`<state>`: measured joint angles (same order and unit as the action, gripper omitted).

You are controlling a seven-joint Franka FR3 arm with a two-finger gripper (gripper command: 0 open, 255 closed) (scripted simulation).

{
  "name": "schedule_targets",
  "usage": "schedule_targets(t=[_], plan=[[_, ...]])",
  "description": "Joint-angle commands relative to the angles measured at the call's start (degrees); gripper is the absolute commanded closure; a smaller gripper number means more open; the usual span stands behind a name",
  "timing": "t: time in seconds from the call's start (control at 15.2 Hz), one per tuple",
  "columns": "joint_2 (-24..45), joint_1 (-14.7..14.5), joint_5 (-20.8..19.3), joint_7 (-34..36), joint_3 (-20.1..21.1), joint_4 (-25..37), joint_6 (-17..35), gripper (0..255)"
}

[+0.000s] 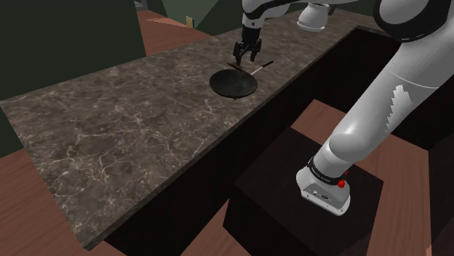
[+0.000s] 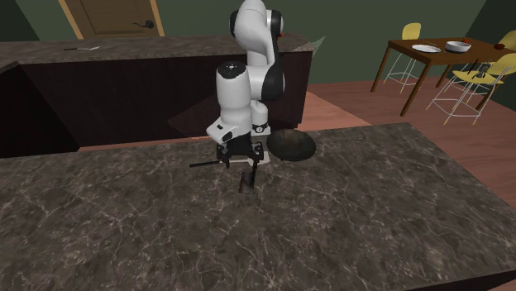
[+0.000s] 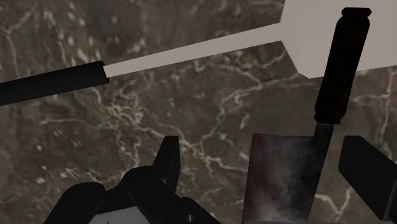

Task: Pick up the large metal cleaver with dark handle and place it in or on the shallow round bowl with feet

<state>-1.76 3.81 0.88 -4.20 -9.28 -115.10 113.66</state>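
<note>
The cleaver (image 3: 280, 181) lies flat on the dark marble counter, with a dull grey blade and a black handle (image 3: 340, 70). My gripper (image 3: 267, 165) hovers open just above it. The blade sits between the fingers and closer to one of them, touching neither. In the second exterior view the cleaver (image 2: 246, 183) rests right below the gripper (image 2: 240, 157). The shallow dark round bowl (image 2: 291, 145) stands a short way toward that view's right. In the shoulder view the bowl (image 1: 233, 83) is just in front of the gripper (image 1: 247, 52).
A second utensil with a pale blade (image 3: 191, 54) and a black handle (image 2: 207, 164) lies on the counter (image 1: 131, 124) beside the cleaver. The counter's edge runs close behind the bowl. A dining table (image 2: 430, 54) with yellow chairs stands far off.
</note>
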Motion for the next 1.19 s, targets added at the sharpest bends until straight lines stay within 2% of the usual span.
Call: schedule_targets(t=[0.0,0.53,0.59,1.12], plan=[[0.41,-0.03,0.09,0.0,0.03,-1.57,1.99,0],[0.41,-0.03,0.09,0.0,0.03,-1.56,1.98,0],[0.41,-0.03,0.09,0.0,0.03,-1.56,1.98,255],[0.41,-0.03,0.09,0.0,0.03,-1.56,1.98,255]])
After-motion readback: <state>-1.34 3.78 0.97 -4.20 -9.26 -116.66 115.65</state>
